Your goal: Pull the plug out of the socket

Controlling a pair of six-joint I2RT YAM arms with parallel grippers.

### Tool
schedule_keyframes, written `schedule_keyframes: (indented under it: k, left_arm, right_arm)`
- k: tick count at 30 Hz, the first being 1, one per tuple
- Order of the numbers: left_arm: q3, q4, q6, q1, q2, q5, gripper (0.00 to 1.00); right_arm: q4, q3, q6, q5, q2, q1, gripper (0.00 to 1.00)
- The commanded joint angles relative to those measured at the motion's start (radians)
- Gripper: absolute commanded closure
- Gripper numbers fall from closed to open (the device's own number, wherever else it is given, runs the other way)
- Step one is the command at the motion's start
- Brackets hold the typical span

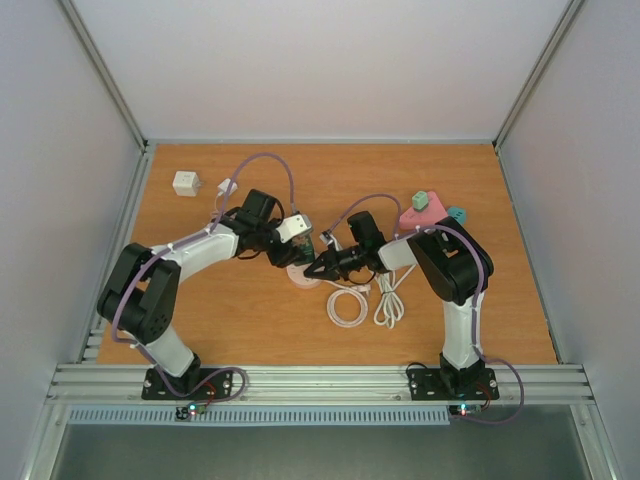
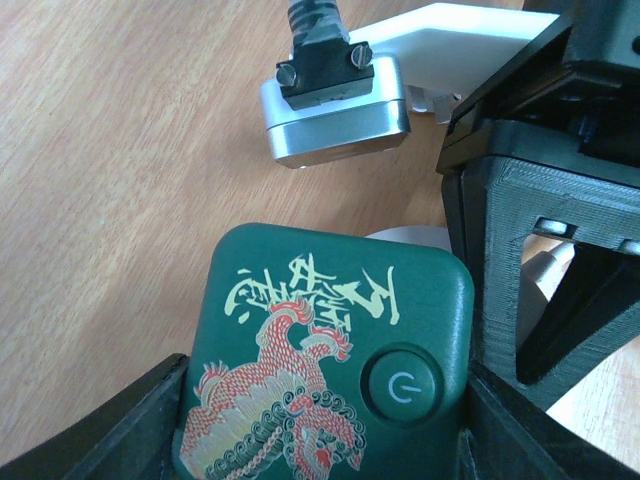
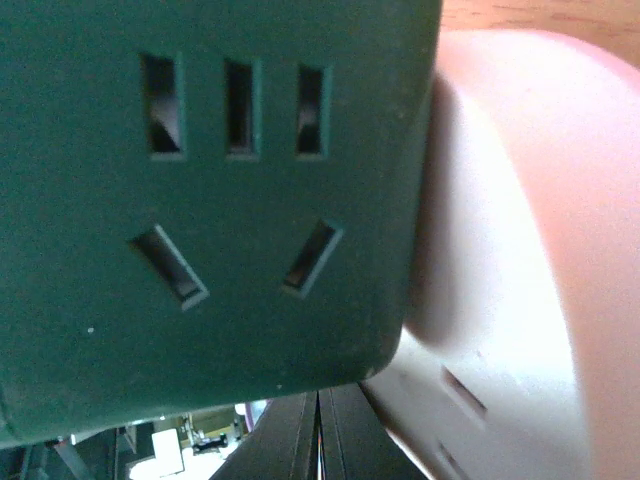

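Observation:
My left gripper (image 1: 299,252) is shut on a dark green socket cube (image 2: 320,360) with a dragon print and a power button; its black fingers (image 2: 130,430) press both sides. The cube's slotted face fills the right wrist view (image 3: 200,200). A pale pink rounded socket lies against the cube's side and shows under the grippers in the top view (image 1: 303,280). My right gripper (image 1: 319,268) is beside the cube, fingers (image 3: 300,445) pressed together with nothing seen between them. Whether the cube is plugged into the pink socket is hidden.
Coiled white cables (image 1: 347,305) lie on the wooden table in front of the right gripper. A white cube adapter (image 1: 186,183) and a small white plug (image 1: 226,187) sit at the back left. Pink and teal blocks (image 1: 422,208) stand at the back right.

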Motion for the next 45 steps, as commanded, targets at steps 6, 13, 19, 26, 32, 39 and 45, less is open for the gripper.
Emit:
schedule_keyframes:
  k: [6, 13, 19, 26, 32, 39, 45]
  left_arm:
    - [0.080, -0.084, -0.052, 0.032, 0.030, 0.152, 0.73]
    - [0.007, -0.026, 0.030, 0.000, -0.043, 0.062, 0.73]
    - [-0.089, 0.095, 0.058, -0.048, -0.096, -0.060, 0.74]
    - [-0.101, 0.141, 0.014, -0.050, -0.129, -0.084, 0.75]
    - [-0.007, 0.043, -0.039, -0.020, -0.069, 0.031, 0.75]
    - [0.126, -0.115, -0.058, 0.084, 0.001, 0.248, 0.75]
    - [0.094, -0.092, -0.036, 0.082, -0.023, 0.235, 0.76]
  right_arm:
    - [-0.106, 0.001, -0.042, 0.105, 0.052, -0.008, 0.98]
    - [-0.117, 0.008, -0.047, 0.113, 0.060, -0.007, 0.98]
    - [-0.132, 0.014, -0.057, 0.126, 0.066, -0.005, 0.98]
    - [-0.157, 0.023, -0.074, 0.151, 0.074, 0.000, 0.98]
    - [-0.184, 0.030, -0.099, 0.182, 0.070, 0.017, 0.98]
    - [-0.206, 0.044, -0.108, 0.201, 0.084, 0.019, 0.98]
    - [-0.215, 0.048, -0.115, 0.211, 0.088, 0.019, 0.98]
